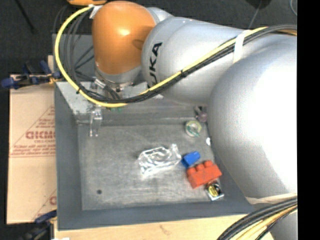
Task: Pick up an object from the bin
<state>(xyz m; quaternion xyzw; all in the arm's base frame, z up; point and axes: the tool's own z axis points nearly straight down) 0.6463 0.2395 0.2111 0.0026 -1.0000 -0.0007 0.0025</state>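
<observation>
- Step in hand, as I judge it: approach. No thing chosen yet.
- Gripper (94, 128) hangs low at the far-left corner of the bin (67, 184), over bare floor, below the arm's orange cover (117, 36).
- Tool state: I cannot tell whether it is open or closed from this angle. I see nothing carried under it, and it touches none of the loose things.
- Candidates lie well apart from it, toward the near-right corner:
- crumpled clear plastic wrapper (159, 159), mid-floor, nearest the tool;
- small blue block (191, 158), just beside the wrapper's right end;
- red toy brick (203, 174), touching or almost touching the blue block;
- small yellow-and-black item (215, 191), just beside the brick at the near-right corner; kind unclear.
- A round greenish disc (193, 128) sits by the far wall, toward the right.
- To do it well: I would go for the red brick, rigid with flat sides. Line the jaws across its short sides, descend straight, and keep clear of the blue block. The wrapper would likely slip or crumple.
</observation>
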